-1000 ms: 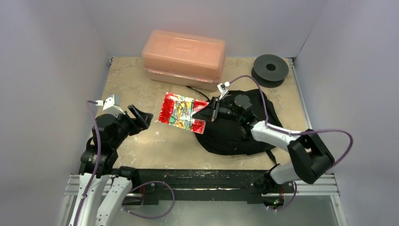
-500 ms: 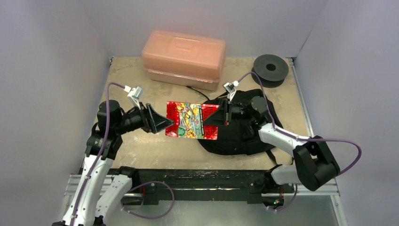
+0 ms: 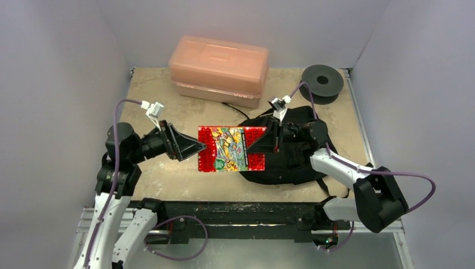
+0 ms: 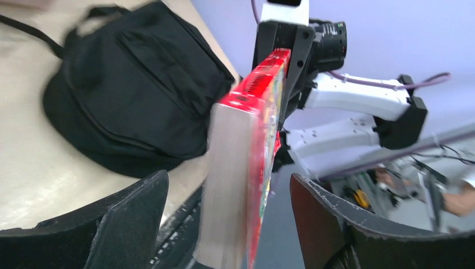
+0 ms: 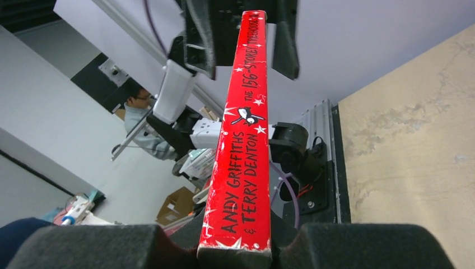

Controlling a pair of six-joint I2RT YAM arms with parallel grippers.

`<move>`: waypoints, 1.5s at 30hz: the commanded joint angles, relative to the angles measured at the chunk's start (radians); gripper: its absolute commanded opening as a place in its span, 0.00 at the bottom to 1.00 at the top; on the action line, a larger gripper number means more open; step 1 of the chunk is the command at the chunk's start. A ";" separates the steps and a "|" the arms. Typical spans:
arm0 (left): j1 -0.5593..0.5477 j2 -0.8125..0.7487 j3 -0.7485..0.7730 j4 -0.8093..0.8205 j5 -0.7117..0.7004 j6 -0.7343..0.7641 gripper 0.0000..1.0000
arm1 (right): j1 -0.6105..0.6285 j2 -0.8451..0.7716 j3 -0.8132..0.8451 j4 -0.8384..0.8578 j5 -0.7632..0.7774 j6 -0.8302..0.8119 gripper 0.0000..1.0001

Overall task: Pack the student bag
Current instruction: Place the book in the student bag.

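A red paperback book (image 3: 231, 148) with a colourful cover hangs in the air over the table's middle. My right gripper (image 3: 262, 143) is shut on the book's right end; the red spine (image 5: 243, 140) runs away from its closed fingers (image 5: 235, 253). My left gripper (image 3: 197, 149) is open, its two jaws standing wide on either side of the book's left end (image 4: 246, 157) without touching it. The student bag (image 3: 291, 162), a soft black backpack, lies flat on the table under my right arm. It also shows in the left wrist view (image 4: 134, 95), zipped shut as far as I can see.
A rigid orange-pink plastic box (image 3: 218, 70) stands at the back centre. A black spool (image 3: 321, 81) lies at the back right. Grey walls close in the left, right and back sides. The bag's straps trail toward the near right edge.
My right gripper turned the book level and shifted it slightly right and nearer. My left arm swung in from the left and brought its open jaws around the book's left end.
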 commanded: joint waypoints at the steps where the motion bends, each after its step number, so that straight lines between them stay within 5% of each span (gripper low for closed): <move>1: 0.002 0.082 -0.117 0.372 0.267 -0.247 0.78 | 0.001 -0.018 0.034 0.245 -0.010 0.122 0.00; 5: 0.001 0.083 -0.179 0.618 0.326 -0.376 0.77 | 0.001 0.000 0.026 0.327 0.003 0.179 0.00; 11: 0.000 0.103 -0.230 0.744 0.339 -0.461 0.47 | 0.002 0.048 0.033 0.376 0.027 0.217 0.00; 13: -0.002 0.109 -0.236 0.761 0.344 -0.469 0.48 | 0.001 0.063 0.040 0.338 0.039 0.200 0.00; 16: -0.015 0.122 -0.236 0.767 0.358 -0.469 0.64 | 0.003 0.085 0.043 0.308 0.061 0.183 0.00; 20: -0.048 0.140 -0.241 0.764 0.357 -0.450 0.63 | 0.014 0.117 0.062 0.275 0.078 0.159 0.00; 23: -0.052 0.135 -0.235 0.728 0.339 -0.416 0.33 | 0.019 0.128 0.071 0.236 0.090 0.132 0.00; 25: -0.052 0.115 -0.186 0.523 0.262 -0.293 0.08 | 0.018 0.115 0.089 0.047 0.104 0.027 0.09; 26: -0.051 0.100 -0.131 0.335 0.169 -0.165 0.00 | 0.017 0.101 0.108 -0.121 0.126 -0.078 0.22; 28: -0.052 0.075 -0.001 -0.044 -0.111 0.058 0.00 | 0.016 0.057 0.175 -0.617 0.265 -0.376 0.43; 30: -0.052 0.036 0.073 -0.230 -0.410 0.144 0.00 | 0.019 0.018 0.250 -0.986 0.499 -0.603 0.58; 33: -0.050 -0.044 0.107 -0.365 -0.819 0.135 0.00 | 0.019 -0.023 0.276 -1.189 0.725 -0.749 0.68; 35: -0.050 -0.097 0.095 -0.381 -0.960 0.133 0.00 | 0.041 -0.041 0.278 -1.255 0.838 -0.817 0.72; 39: -0.051 -0.139 0.080 -0.405 -1.075 0.114 0.00 | 0.170 0.009 0.347 -1.405 1.086 -0.930 0.74; 45: -0.051 -0.112 0.050 -0.390 -1.004 0.088 0.00 | 0.403 0.196 0.496 -1.579 1.401 -0.972 0.70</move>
